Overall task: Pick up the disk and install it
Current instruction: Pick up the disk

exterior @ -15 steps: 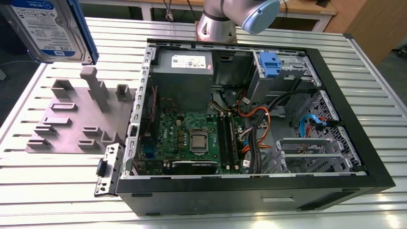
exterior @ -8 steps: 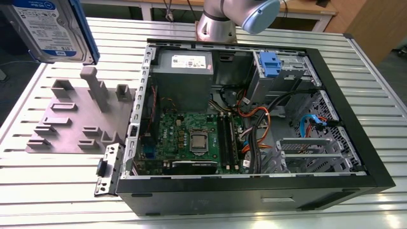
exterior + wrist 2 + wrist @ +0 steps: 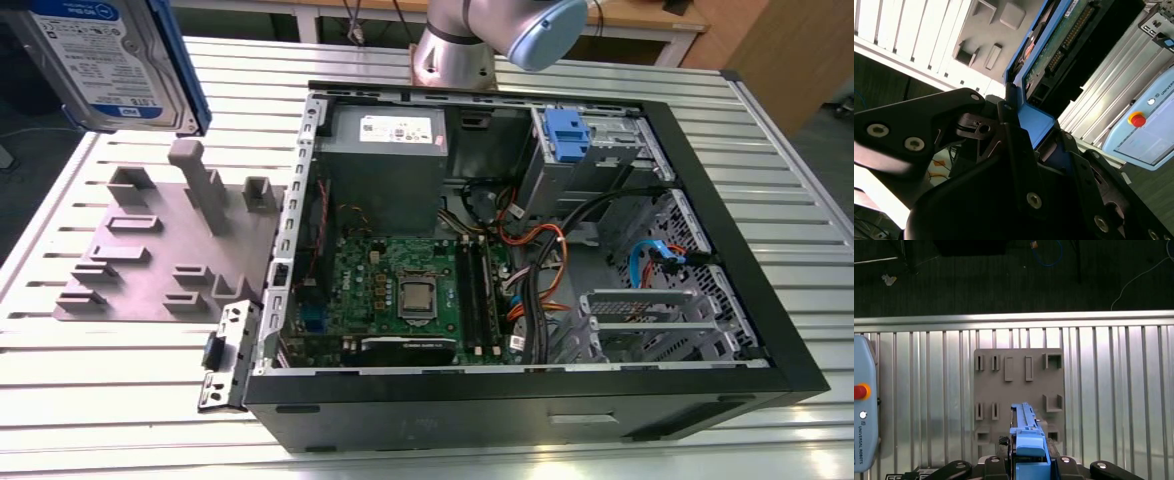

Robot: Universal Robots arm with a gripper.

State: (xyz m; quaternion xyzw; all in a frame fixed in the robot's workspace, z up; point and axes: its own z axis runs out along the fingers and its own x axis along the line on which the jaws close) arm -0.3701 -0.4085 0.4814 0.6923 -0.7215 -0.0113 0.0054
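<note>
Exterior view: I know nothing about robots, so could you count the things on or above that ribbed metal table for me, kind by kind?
Disk: 1
Grey slotted holder: 1
Open computer case: 1
Robot arm: 1
Total: 4

The disk is held raised and on edge, clamped at a blue side rail in the end effector. Its white-and-blue label is seen at the exterior view's far left; its green circuit-board face is seen in the second wrist view.
</note>
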